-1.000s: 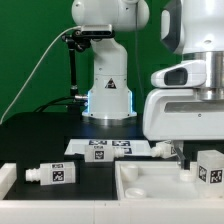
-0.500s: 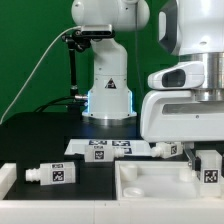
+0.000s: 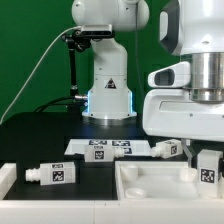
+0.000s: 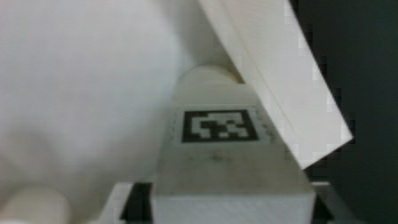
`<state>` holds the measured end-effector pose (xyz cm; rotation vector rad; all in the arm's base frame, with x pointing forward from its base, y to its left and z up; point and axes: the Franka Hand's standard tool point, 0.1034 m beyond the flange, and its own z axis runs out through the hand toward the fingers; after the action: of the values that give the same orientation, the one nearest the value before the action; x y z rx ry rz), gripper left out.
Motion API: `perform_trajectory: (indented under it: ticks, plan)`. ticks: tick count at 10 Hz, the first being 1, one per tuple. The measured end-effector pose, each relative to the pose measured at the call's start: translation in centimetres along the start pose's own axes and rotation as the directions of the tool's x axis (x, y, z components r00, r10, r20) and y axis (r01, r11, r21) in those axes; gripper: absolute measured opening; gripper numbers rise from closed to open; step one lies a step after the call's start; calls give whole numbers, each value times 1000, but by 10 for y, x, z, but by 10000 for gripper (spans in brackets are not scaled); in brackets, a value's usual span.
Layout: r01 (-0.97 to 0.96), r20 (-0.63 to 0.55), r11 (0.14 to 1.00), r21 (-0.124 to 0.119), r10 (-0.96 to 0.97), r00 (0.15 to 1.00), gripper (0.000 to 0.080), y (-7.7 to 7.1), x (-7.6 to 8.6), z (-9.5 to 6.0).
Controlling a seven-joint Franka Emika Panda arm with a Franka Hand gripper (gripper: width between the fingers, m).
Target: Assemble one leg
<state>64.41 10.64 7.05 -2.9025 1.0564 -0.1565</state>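
My gripper (image 3: 206,152) is shut on a white leg (image 3: 207,168) at the exterior view's right and holds it upright over the right end of the large flat white tray-like part (image 3: 150,188). In the wrist view the held leg (image 4: 221,150) runs out from between the jaws (image 4: 222,208), its square tag facing the camera and its rounded end toward the tray-like part (image 4: 80,90). A second leg (image 3: 55,174) lies on the black table at the left. A third leg (image 3: 165,150) lies behind the tray-like part.
The marker board (image 3: 105,148) lies flat in the middle of the table, in front of the robot base (image 3: 108,95). A white block edge (image 3: 6,178) shows at the far left. A green backdrop stands behind.
The held leg has turned, and its tag face still shows. The loose legs have not moved.
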Motion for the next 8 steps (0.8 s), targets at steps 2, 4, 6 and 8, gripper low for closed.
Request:
perform_trajectory:
  ticks: [2,4,6,8]
  plan:
    - [-308,9,951,-8,308,951,284,2,0,0]
    - [-502,23,865,-9,502,865,285,5,1,0]
    - [-576,25,817,-13,576,817,285,5,0,0]
    - [-692,31,722,-25,692,721,285,6,0,0]
